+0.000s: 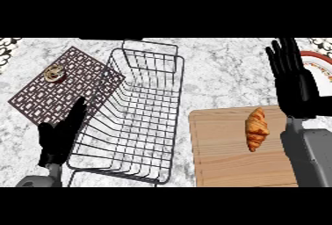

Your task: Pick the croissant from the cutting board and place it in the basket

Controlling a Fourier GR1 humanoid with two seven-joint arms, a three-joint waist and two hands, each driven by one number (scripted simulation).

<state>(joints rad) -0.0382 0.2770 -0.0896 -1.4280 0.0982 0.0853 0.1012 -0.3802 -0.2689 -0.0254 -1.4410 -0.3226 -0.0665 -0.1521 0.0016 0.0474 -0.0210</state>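
From the head view, my right hand [292,74] is open, fingers straight and pointing away from me, holding nothing. It hangs past the far right corner of the pale wooden rectangular cutting board [224,154]. The golden-brown crescent croissant [257,128] lies lengthwise on the right part of that board, just left of my right wrist and not touched by anything.

To do the pick well, I judge I should draw the hand back towards me and a little left until it is over the croissant's thick middle. Then I would come down with thumb on one long side and fingers on the other, closing across its narrow width rather than its tapered ends. It looks soft, so I would close only until it is held.

The dark wire rectangular basket [130,110] sits just beside the board's left edge. Its raised rim stands between them, so the carry needs height before going left.

My left hand [59,134] rests open at the basket's left rim, clear of the middle where I would set the croissant. A white red-rimmed plate [319,66] lies close behind my right hand. A dark patterned mat [39,94] with a small round brownish thing [54,73] sits far left on the marbled white counter [220,74], out of the way.
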